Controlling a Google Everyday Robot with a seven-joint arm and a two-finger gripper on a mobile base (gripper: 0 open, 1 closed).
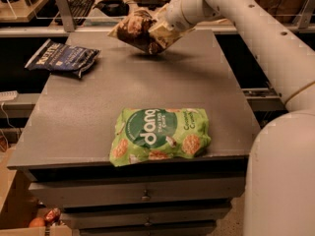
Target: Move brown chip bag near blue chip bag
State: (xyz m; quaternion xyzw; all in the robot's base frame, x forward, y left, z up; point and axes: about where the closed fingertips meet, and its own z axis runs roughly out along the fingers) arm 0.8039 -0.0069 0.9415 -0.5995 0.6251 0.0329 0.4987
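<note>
Gripper (166, 27) clamped on right end of brown chip bag (135, 29); bag hangs clear of table (147, 87) near far edge, long axis tilted; blue chip bag (63, 58) lies at far-left corner, well apart; carry likely goes leftward.

On the worktop (88, 112), far-left corner: blue bag (63, 58), lying flat at the left edge. Near the front edge, slightly right of middle: dang bag (160, 135), also flat. Above the far edge, about mid-width — brown bag (135, 28), off the surface and tilted, clamped at its right end in the gripper (162, 31). Well apart from the blue bag, to its right. Arm (256, 28) reaching in from the right. Behind the worktop — keyboard (78, 5). Under the worktop: drawers (142, 196).
</note>
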